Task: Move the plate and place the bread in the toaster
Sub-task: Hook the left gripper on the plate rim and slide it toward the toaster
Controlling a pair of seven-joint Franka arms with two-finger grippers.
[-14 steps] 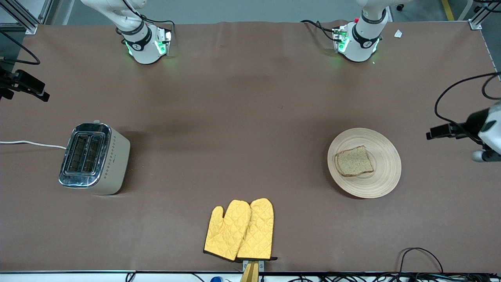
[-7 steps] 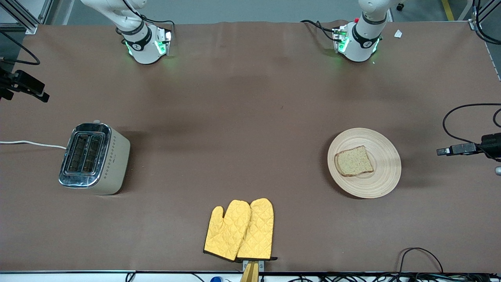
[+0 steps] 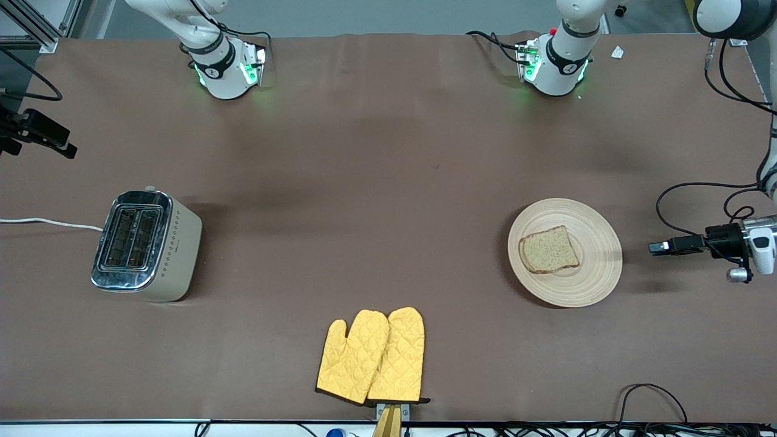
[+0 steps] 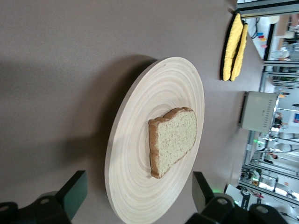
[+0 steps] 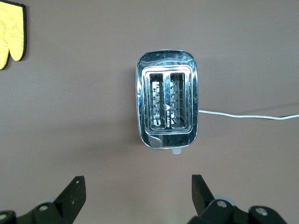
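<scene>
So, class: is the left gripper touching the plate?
Apart. The front view shows bare table between the left gripper and the plate rim.

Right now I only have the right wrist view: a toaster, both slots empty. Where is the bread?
Observer: The bread lies on the plate, toward the left arm's end of the table.
Operator: Is the left gripper holding anything?
Observer: No; the left gripper is open beside the plate, apart from it.
Operator: And the right gripper?
Observer: The right gripper hangs open at the right arm's end, holding nothing.
</scene>
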